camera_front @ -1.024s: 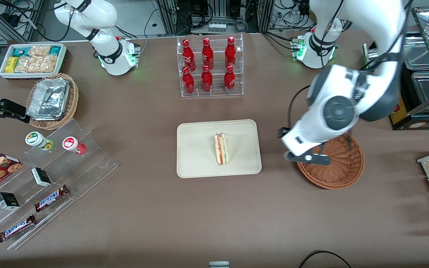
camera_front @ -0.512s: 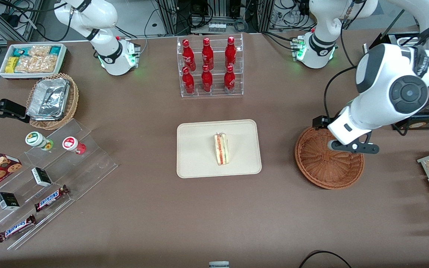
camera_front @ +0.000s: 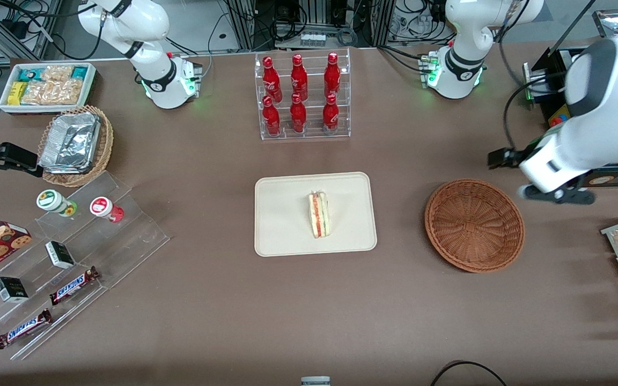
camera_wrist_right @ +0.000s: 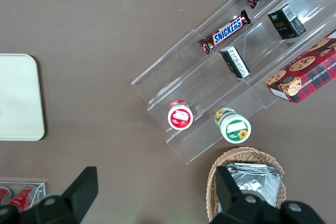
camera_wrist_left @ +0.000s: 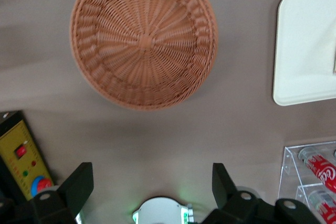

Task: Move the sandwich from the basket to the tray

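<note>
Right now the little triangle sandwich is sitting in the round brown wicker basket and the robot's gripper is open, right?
Not quite. The front view shows the triangular white-bread sandwich on the cream rectangular tray; the round reddish-brown wicker basket is empty. The gripper is indeed open.

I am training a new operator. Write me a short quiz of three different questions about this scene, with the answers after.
1. True or false: the triangular white-bread sandwich lies on the flat cream-beige rectangular tray.
2. What is inside the round reddish-brown wicker basket? A) a sandwich B) foil trays C) nothing
3. Fill in: the left arm's hand is high above the table, past the basket toward the working arm's end, with its fingers ____.

Key
1. True.
2. C: the woven bottom is bare in both the front and left wrist views.
3. Open: the two fingers stand wide apart with nothing between them.
</note>
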Motion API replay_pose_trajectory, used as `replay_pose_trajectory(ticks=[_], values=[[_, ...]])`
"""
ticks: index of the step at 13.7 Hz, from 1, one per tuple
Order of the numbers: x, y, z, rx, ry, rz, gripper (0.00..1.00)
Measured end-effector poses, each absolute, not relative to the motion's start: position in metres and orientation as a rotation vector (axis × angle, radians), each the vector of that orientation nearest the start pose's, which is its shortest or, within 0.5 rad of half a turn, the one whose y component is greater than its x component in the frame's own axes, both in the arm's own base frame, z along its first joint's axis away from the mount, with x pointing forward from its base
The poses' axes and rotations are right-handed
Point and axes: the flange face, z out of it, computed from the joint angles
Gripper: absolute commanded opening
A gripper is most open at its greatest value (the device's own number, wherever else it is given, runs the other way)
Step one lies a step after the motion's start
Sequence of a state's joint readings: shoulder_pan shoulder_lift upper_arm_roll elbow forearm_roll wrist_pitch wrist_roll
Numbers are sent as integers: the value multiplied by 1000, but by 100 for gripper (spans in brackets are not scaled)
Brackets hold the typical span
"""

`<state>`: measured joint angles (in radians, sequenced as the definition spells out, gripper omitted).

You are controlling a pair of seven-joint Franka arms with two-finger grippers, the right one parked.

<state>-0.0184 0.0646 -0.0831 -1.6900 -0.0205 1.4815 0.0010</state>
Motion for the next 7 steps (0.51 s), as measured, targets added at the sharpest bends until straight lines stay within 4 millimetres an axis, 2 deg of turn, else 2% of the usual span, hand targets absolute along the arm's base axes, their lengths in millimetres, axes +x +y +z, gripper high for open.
replay_pose_trajectory(ticks=[3,7], values=[[530,-41,557,-3118,119,454,100],[518,-35,576,-3117,104,447,100]])
